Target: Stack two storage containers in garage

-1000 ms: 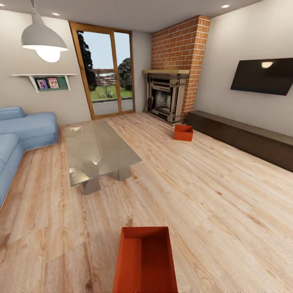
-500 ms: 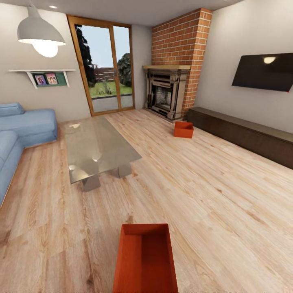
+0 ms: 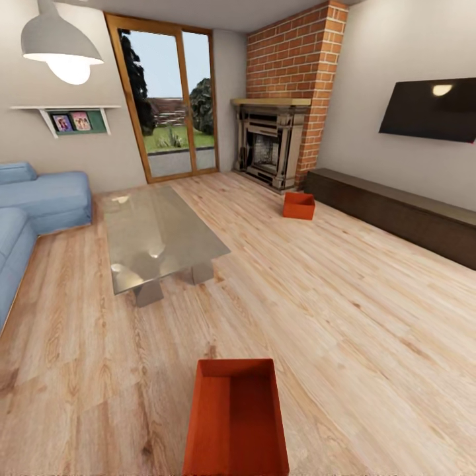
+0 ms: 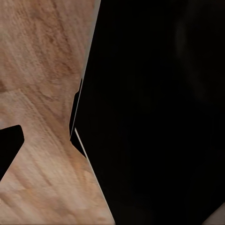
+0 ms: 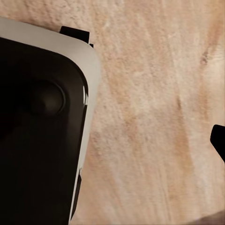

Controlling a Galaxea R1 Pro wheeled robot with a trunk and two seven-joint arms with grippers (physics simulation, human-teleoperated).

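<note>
No brand, label or readable writing is showing on anything in view. One orange-red bin (image 3: pixel 236 420) is sitting on the light wood-plank floor (image 3: pixel 344 317) at the near edge of the head view, its near end cut off by the frame. The second bin (image 3: pixel 299 205) is lying farther off, near the brick fireplace (image 3: pixel 277 142) and the end of a long dark cabinet (image 3: pixel 396 215). A glass coffee table (image 3: pixel 155 231) is standing beside a blue sofa (image 3: pixel 36 211). Both wrist views are showing dark robot housing over wood planks; whether either hand is released or clenched cannot be told.
</note>
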